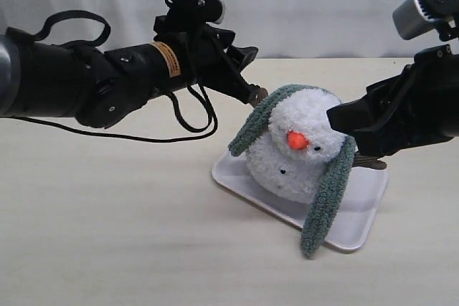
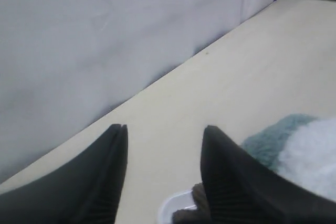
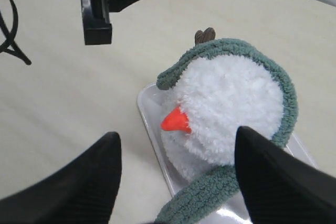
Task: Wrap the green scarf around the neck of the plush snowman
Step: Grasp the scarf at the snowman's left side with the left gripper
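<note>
1. A fluffy white two-ball plush snowman (image 1: 301, 150) with an orange cone nose (image 1: 297, 140) stands on a shallow white rectangular plastic tray (image 1: 362, 216), which lies on the pale wood-grain desk (image 1: 107, 234).
2. A long strip of dull sage-green fuzzy knit scarf (image 1: 326, 198) is draped over the back of the snowman's head, not around the neck crease.
3. In the exterior view one scarf end hangs down on the left side of the head and stops above the tray's left corner; the other end hangs down on the right, past the body, and its tip lies at the tray's front edge.
4. In the right wrist view the scarf (image 3: 283, 85) arches around the white head (image 3: 231, 106), with a brown twig arm tip (image 3: 205, 35) showing just beyond it.
5. The left gripper (image 1: 251, 91), black, hovers just beside the top of the scarf's left end. In the left wrist view its fingers (image 2: 231, 177) stand apart with nothing between them; scarf and white plush show beside one finger.
6. The right gripper (image 1: 341, 121), black, is at the right side of the snowman's head. In the right wrist view its fingers (image 3: 273, 177) are spread wide, released, above the snowman and holding nothing.
</note>
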